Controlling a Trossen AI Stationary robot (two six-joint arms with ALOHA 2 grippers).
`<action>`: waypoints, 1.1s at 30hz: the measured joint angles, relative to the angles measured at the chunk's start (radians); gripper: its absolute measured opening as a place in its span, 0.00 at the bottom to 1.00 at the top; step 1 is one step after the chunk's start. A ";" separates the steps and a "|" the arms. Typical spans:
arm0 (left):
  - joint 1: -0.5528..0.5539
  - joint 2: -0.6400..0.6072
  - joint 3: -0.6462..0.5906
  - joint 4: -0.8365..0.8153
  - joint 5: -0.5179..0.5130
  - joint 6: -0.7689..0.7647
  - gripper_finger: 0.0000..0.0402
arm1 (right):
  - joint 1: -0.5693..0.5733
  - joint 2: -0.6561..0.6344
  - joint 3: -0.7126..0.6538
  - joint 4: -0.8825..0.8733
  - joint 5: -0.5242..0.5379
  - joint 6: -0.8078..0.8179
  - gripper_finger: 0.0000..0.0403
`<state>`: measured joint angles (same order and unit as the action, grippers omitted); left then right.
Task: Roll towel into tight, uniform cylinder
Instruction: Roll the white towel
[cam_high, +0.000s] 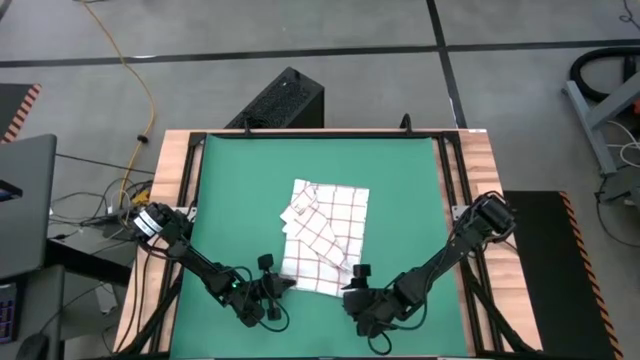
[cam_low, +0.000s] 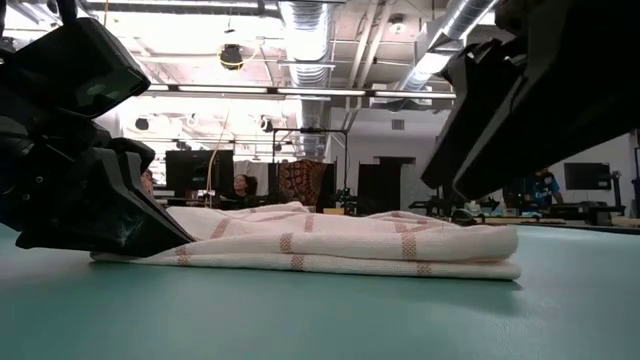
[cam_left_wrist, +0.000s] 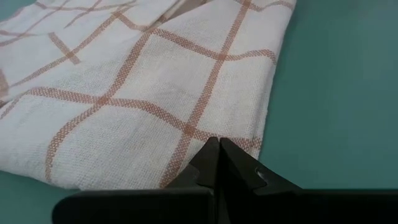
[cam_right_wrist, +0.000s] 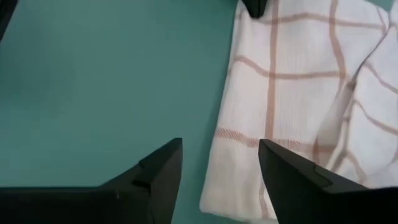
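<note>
While parted wide, right pincer (cam_right_wrist: 219, 163) empty, beside towel (cam_right_wrist: 311, 93) edge

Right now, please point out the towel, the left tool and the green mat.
towel (cam_high: 325, 232): high view, middle of the checked cloth.
left tool (cam_left_wrist: 219, 148): left wrist view, shut fingertips at the towel's edge.
green mat (cam_high: 240, 180): high view, bare part beside the towel.

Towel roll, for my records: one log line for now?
checked white cloth towel: folded, unrolled | left gripper: shut on towel | right gripper: open
</note>
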<state>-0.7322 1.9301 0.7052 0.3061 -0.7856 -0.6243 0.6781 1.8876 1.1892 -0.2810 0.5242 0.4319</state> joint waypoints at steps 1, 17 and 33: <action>0.000 0.000 0.000 0.000 0.000 0.000 0.00 | 0.000 0.000 0.000 -0.004 0.000 0.006 0.56; 0.000 0.000 0.000 -0.001 -0.001 0.001 0.00 | -0.009 0.124 0.006 -0.067 0.022 0.143 0.51; 0.000 0.000 0.000 -0.001 -0.004 0.007 0.00 | -0.057 0.127 0.002 -0.236 -0.019 0.305 0.27</action>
<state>-0.7319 1.9301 0.7052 0.3054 -0.7895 -0.6170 0.6209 2.0148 1.1913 -0.5170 0.5049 0.7372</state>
